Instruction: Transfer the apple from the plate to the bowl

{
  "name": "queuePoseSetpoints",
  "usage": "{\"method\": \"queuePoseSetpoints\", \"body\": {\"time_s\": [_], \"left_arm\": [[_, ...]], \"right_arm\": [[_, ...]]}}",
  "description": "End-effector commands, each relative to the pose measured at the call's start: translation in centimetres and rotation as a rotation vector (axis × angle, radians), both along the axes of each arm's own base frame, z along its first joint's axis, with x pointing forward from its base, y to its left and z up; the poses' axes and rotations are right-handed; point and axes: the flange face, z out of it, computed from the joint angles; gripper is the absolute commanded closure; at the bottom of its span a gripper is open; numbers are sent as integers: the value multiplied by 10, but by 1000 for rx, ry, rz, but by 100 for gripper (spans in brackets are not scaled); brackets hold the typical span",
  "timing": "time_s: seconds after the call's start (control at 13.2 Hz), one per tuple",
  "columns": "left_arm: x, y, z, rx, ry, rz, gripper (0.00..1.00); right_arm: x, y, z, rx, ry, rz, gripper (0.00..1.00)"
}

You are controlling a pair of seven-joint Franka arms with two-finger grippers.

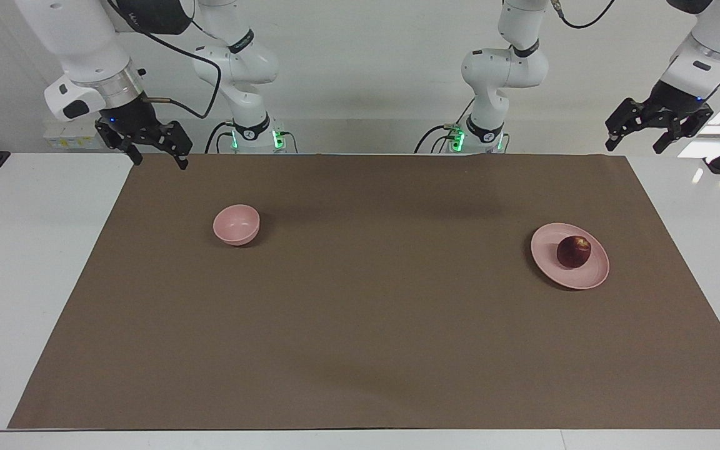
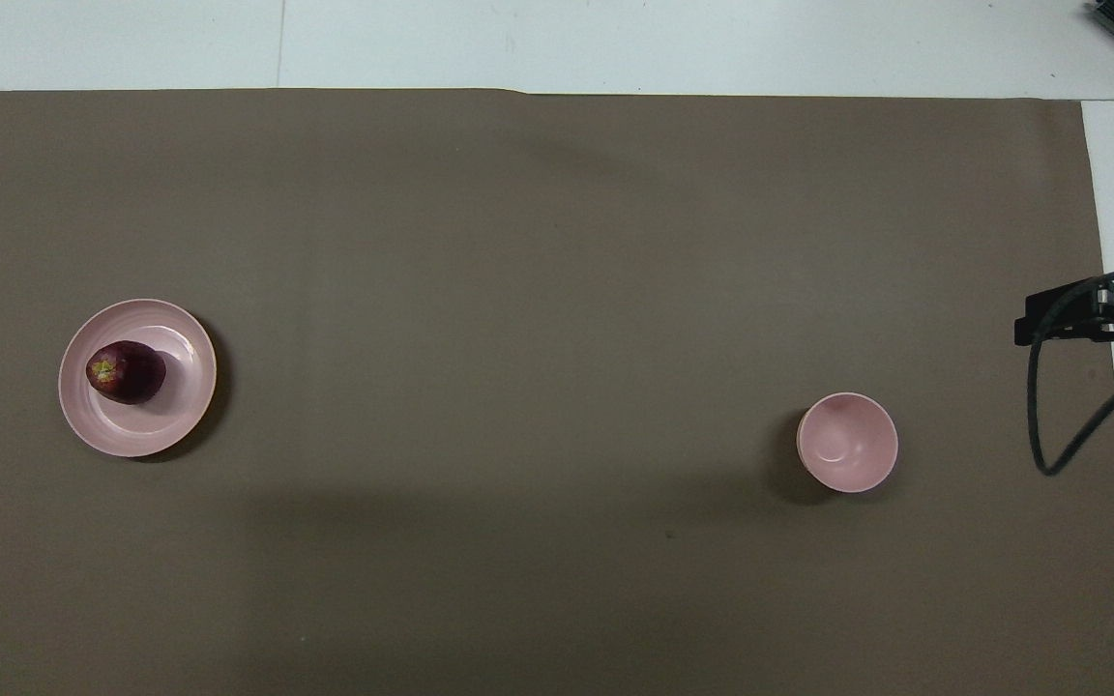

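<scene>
Probably the apple (image 1: 573,251) is firm, round and smooth, so it may roll; grab it across its wide middle. It sits on the plate (image 1: 550,262), toward the plate's nine o'clock in the overhead view. Both arms wait up high at the bench's (image 1: 360,344) ends: left end effector (image 1: 636,142) and right end effector (image 1: 159,159) are open and hold nothing. The bowl (image 1: 236,224) is well apart.

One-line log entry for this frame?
apple: on plate | bowl: empty | left gripper: open, raised, waiting | right gripper: open, raised, waiting
</scene>
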Motion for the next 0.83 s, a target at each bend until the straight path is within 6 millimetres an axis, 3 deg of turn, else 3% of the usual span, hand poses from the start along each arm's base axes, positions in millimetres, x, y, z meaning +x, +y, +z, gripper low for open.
{"method": "queuePoseSetpoints", "body": {"time_s": [0.0,0.75], "left_arm": [[-6,-2,1,13,-14,-3,0],[-4,-11,1,5,-36,-25,0]], "right_arm": [[-7,1,1,20,-1,-15,0],[-8,3,0,4,4,-6,0]]}}
